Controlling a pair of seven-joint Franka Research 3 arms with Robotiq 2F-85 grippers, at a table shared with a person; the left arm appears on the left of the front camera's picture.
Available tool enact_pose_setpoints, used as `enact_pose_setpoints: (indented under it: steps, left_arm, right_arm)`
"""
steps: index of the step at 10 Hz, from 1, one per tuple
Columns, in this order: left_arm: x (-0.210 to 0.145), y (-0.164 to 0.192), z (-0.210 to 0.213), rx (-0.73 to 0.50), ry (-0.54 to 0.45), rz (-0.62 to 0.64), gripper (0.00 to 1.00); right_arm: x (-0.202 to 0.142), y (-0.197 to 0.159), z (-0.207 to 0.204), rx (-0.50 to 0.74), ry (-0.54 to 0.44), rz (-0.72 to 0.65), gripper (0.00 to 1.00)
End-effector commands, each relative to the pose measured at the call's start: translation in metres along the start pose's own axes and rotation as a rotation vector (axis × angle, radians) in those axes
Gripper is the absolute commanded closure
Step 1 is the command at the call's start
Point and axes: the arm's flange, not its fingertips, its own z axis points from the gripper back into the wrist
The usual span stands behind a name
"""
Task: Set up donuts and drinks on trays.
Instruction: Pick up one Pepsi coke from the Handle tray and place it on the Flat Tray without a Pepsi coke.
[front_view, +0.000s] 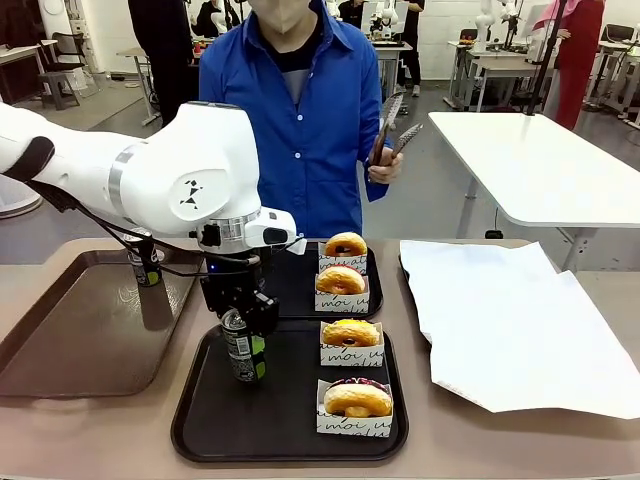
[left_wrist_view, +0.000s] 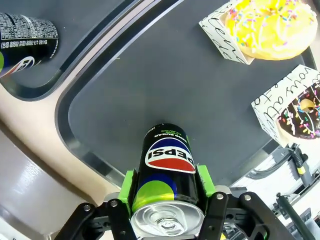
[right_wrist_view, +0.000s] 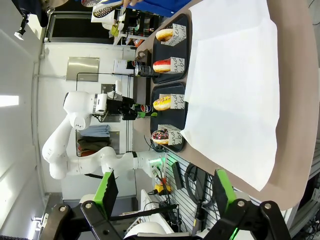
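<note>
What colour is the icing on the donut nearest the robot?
Chocolate with coloured sprinkles, clearest in the left wrist view.

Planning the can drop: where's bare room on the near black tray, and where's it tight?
Free: the near tray's left half, between its left rim and the two sleeved donuts. The left gripper, shut on the can, is over that patch. Crowded: the right column along the donuts. The brown tray also has bare floor around another can.

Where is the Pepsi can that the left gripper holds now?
In the front view, the Pepsi can stands upright in the left gripper over the left part of the near black tray, left of its two donuts.
</note>
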Motion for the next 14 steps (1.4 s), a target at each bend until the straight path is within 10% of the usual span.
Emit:
enact_pose_setpoints:
  steps: [1,3,5,14]
  left_arm:
    - [0.009,0.004,-0.003,0.037,-0.020,-0.012,0.41]
    - [0.007,0.000,-0.008,0.057,-0.022,-0.022,0.41]
    - [0.005,-0.001,-0.008,0.060,-0.020,-0.036,0.00]
    - [-0.059,-0.049,0.041,0.083,-0.127,0.061,0.00]
  right_arm:
    - [0.000,0.000,0.000,0.004,-0.005,0.007,0.00]
    - [0.000,0.000,0.000,0.004,-0.005,0.007,0.00]
    - [0.000,0.000,0.000,0.004,-0.005,0.007,0.00]
    - [0.000,0.000,0.000,0.004,-0.005,0.007,0.00]
